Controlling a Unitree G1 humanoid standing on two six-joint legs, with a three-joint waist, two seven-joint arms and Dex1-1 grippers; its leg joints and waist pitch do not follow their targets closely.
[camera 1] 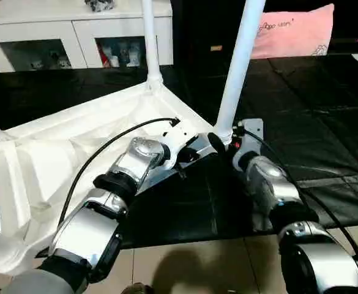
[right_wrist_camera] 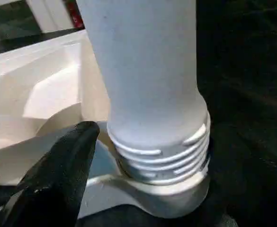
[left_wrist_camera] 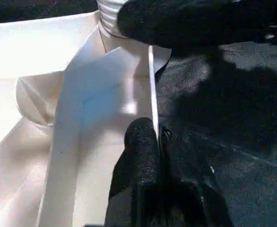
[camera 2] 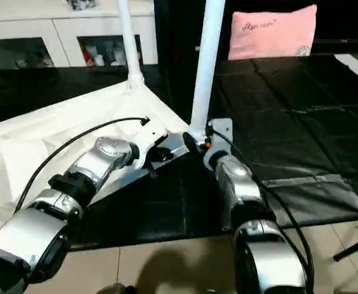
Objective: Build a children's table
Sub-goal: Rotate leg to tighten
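Observation:
The white tabletop (camera 1: 56,159) lies upside down on the black mat, ribbed side up. Four white legs stand upright in its corner sockets: a far one (camera 1: 149,43), a near one (camera 1: 237,67), and two more at the left edge of my view. My left gripper (left_wrist_camera: 157,137) is shut on the tabletop's thin rim, close to the near corner. My right gripper (camera 1: 224,138) is at the base of the near leg, open. One black finger (right_wrist_camera: 62,170) stands beside the leg's threaded end (right_wrist_camera: 166,156), with a gap between them. The thread sits in the socket with several ridges showing.
A white glass-door cabinet (camera 1: 74,30) stands at the back left, and a pink pillow (camera 1: 295,30) lies at the back right. The black mat (camera 1: 313,122) spreads to the right. Tiled floor (camera 1: 197,263) lies in front of it. Black cables run along both forearms.

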